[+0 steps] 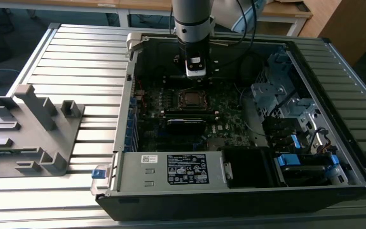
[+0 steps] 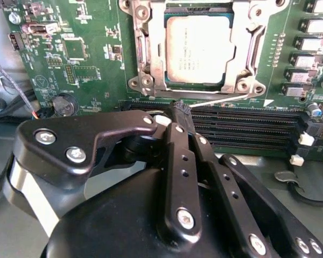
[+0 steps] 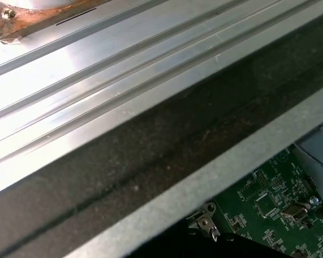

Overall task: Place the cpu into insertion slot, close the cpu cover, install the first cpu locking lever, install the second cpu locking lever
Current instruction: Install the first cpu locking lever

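Bright glare on the ribbed table [image 3: 97, 80]; the case [image 1: 234, 205] interior lies dim.

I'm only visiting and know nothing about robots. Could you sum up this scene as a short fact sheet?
Setting: open computer case on a slatted metal table
Hand: inside the case, over the motherboard
cpu: seated in the insertion slot
cpu cover: down, framing the chip
Lever: thin metal rod along the slot's edge, nearest the hand
Aside: grey fixture at the exterior view's left
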